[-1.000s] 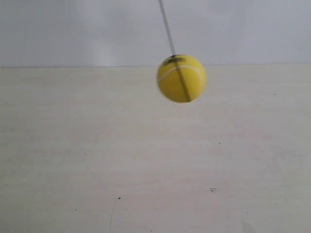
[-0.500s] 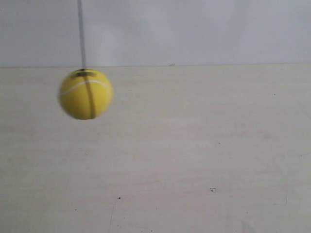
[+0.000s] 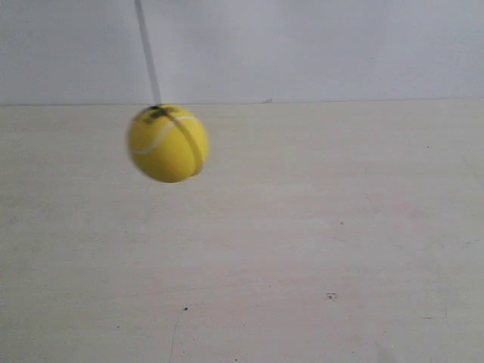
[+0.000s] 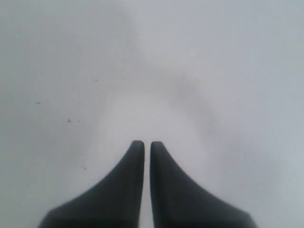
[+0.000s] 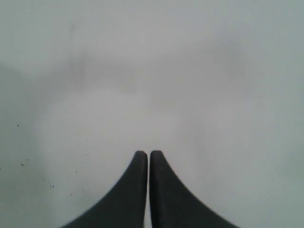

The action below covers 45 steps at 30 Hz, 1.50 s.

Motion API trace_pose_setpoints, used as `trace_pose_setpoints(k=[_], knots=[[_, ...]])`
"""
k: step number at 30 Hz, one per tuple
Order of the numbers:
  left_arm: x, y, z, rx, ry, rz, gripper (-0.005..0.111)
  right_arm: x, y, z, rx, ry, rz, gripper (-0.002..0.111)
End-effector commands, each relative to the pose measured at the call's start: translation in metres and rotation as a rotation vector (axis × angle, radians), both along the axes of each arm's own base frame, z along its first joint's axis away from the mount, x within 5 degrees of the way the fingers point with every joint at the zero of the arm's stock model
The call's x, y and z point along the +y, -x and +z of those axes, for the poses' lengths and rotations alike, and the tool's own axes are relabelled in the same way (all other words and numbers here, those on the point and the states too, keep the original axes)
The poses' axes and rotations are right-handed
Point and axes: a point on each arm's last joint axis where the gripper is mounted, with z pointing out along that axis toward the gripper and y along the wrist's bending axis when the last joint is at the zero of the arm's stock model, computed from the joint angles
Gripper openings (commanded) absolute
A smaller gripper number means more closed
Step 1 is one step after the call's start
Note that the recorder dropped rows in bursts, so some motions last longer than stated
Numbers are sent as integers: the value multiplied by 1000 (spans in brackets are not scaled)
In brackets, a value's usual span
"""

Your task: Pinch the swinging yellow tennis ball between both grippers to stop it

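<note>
Yellow tennis ball [image 3: 167, 143]: hangs in the left-centre of the exterior view, clear of the tabletop [image 3: 302, 249]. Its upper part overlaps the line where the tabletop meets the wall [image 3: 340, 45].
Ball markings: a white curved seam crosses the near face, a dark band runs down it from the top, and a black mark sits at the crown. The outline is slightly blurred.
String [image 3: 147, 53]: thin and dark. It runs from the ball's crown up to the top edge of the exterior view, leaning toward that view's left as it rises.
Tabletop: pale, wood-toned and matte, with a few dark specks [image 3: 331, 296] toward the near edge.
Wall: plain light grey behind the tabletop.
Left gripper [image 4: 147, 145]: two matte-black, horn-shaped fingers [image 4: 128, 185] taper to rounded tips. They are drawn together, leaving only a narrow slit from base to tip.
Left wrist background: a grey surface [image 4: 213, 71] with small dark spots, out of focus.
Right gripper [image 5: 148, 154]: the same tapered black fingers [image 5: 128, 190], brought together with a hairline gap between them.
Right wrist background: a greenish-grey surface [image 5: 213, 71] with faint dark dots; whether it is the tabletop cannot be told.
</note>
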Motion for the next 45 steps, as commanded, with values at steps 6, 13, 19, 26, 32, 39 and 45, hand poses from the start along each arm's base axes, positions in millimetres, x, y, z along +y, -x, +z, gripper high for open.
trace_pose_setpoints(k=[6,13,19,26,32,39,45], knots=[[-36,-22,10,5,-311,-312,5,10,-30,1,222,36,90,0],[-41,-55,-4,128,-365,-386,5,27,-53,-3,265,159,230,0],[-45,-80,-19,204,-450,-443,5,40,-84,-10,406,266,338,0],[-45,-100,-42,307,-516,-455,5,53,-111,-35,469,343,464,0],[-47,-109,-54,336,-512,-497,5,61,-127,-52,446,339,561,0],[-59,-126,-65,402,-623,-709,5,78,-149,-62,540,394,826,0],[-59,-140,-77,461,-612,-738,5,79,-149,-62,530,393,840,0]])
